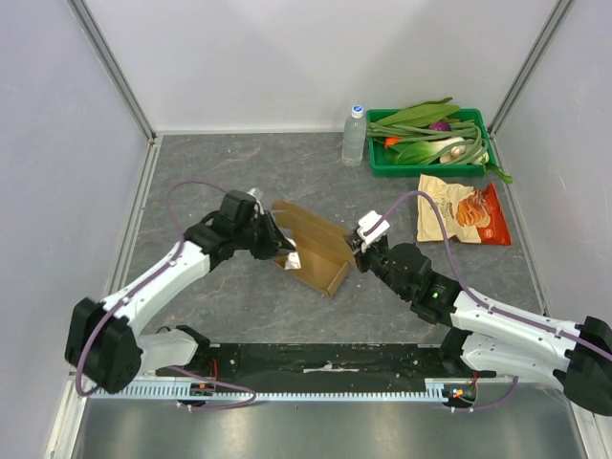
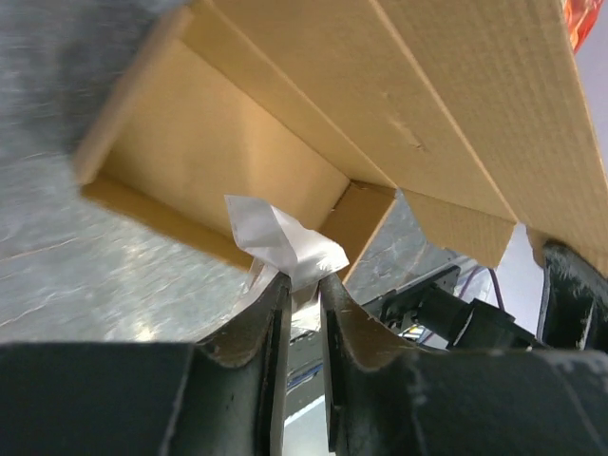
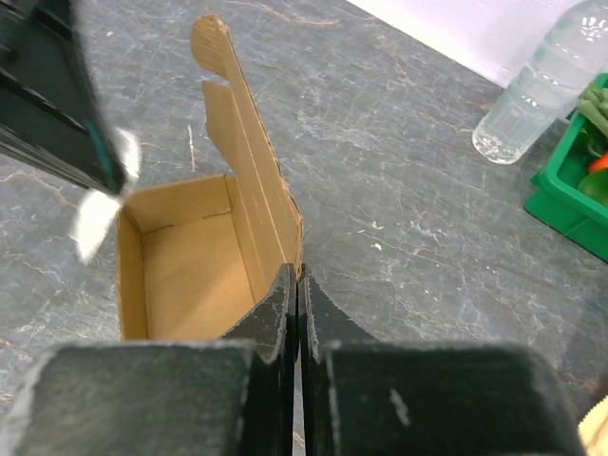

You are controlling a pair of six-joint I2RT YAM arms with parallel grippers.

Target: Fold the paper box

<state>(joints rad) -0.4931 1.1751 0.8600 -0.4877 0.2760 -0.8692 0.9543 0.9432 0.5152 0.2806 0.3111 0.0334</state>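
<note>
Paper box point(image 1: 316, 251), a plain brown half-formed cardboard carton, sits mid-way on the grey marbled table point(image 1: 210, 172). It looks light, with stiff panels that bend only at the creases. Right gripper point(image 3: 299, 275) is clamped on its upright panel edge, which looks like a sound hold. Left gripper point(image 2: 304, 280), nearly closed, nips a small white crumpled paper scrap point(image 2: 281, 239) beside the carton's open end.

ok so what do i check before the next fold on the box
1. Right gripper shut on the paper box lid edge: ok.
2. Left gripper free to fold: not ok, it pinches a white paper scrap.
3. Lid open, cavity visible: ok.
4. Scrap clear of the cavity: cannot tell.
5. Snack bag and bottle apart from the box: ok.
</note>
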